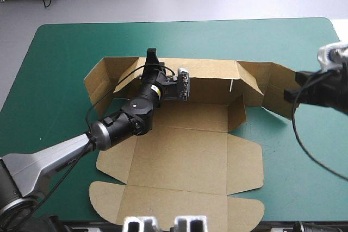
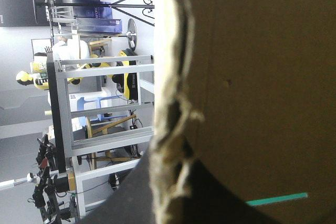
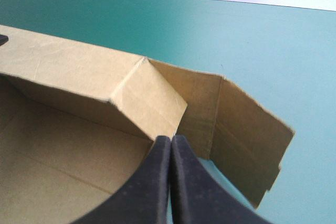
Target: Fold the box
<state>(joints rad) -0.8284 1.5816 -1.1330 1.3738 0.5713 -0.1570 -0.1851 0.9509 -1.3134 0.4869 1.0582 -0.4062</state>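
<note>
The brown box lies in the middle of the table, its far wall raised and the lid flat toward the near edge. My left gripper reaches over that far wall near its left end. In the left wrist view the wall's raw edge runs between the black fingers, so my left gripper is shut on the box. My right gripper is at the box's right end. It is shut, its tip in the air above the angled corner flap, with nothing between the fingers.
Bare teal-green cover surrounds the box on all sides. An outer flap at the box's right end stands half raised beside my right gripper. The lid's rounded tabs reach close to the table's near edge.
</note>
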